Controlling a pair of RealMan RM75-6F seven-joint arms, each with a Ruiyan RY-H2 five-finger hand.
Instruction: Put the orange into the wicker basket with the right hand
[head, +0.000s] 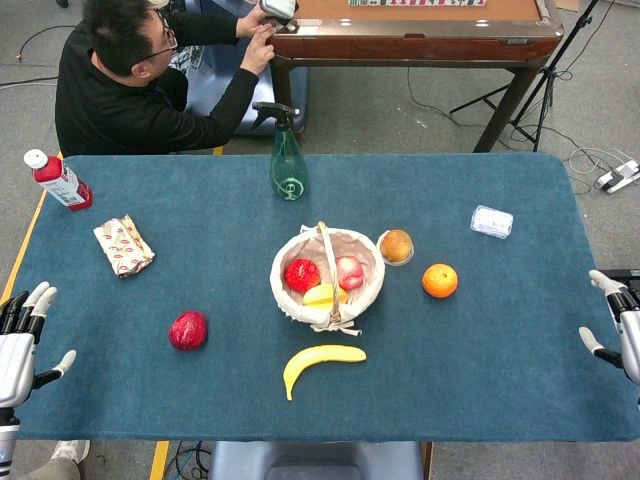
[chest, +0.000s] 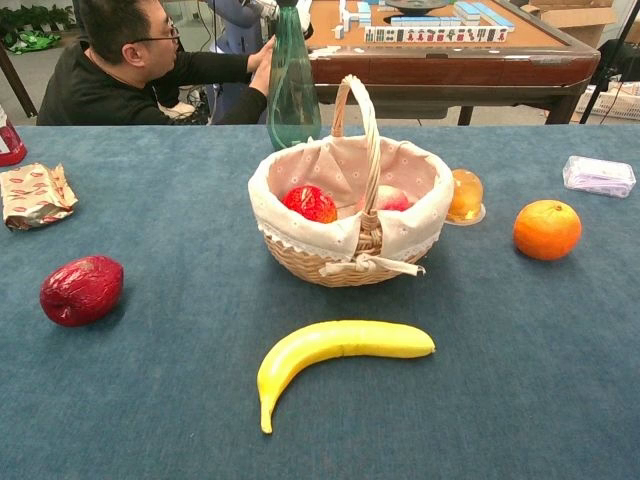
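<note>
- The orange (head: 439, 280) lay on the blue tabletop (head: 500, 330), to the right of the wicker basket (head: 283, 290) and apart from it; nothing touched it.
- Between orange and basket I saw a small clear cup (head: 396, 246) with an amber, rounded filling, standing just beside the basket's rim.
- The basket stood at mid-table, lined with white cloth, its handle upright; inside it I could make out a red fruit (head: 302, 274), a pinkish fruit (head: 349, 271) and something yellow (head: 321, 295).
- My right hand (head: 618, 325) hovered above the right edge of the tabletop, well apart from the orange, fingers spread and holding nothing.
- My left hand (head: 22, 335) hovered above the left edge, likewise with fingers apart and nothing in it.
- A banana (head: 319, 363) lay near the basket on the side toward me; a dark red fruit (head: 188, 330) lay to the left of it.
- Farther off were a green spray bottle (head: 287, 155), a patterned packet (head: 124, 244), a red bottle with a white cap (head: 58, 179) and a small clear box (head: 491, 221).
- A person in black (head: 130, 80) crouched beyond the tabletop.
</note>
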